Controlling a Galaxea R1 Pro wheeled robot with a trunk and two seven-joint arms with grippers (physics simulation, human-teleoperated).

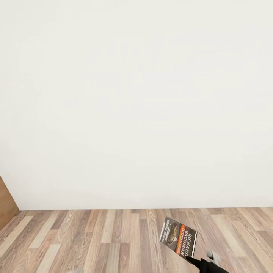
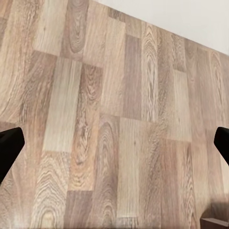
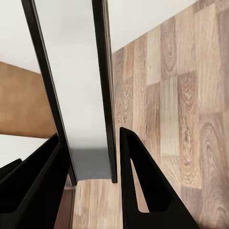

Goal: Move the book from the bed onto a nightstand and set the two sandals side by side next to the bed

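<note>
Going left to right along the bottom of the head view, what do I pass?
Brown wooden panel at the left edge → bare plank floor → book, held upright → right tool gripping the book's lower corner.

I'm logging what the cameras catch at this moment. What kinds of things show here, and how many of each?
Book, held in the right hand: 1
Robot hands, counting the left hand, open over the floor: 2
Brown wooden piece at the wall: 1
Total: 4
</note>
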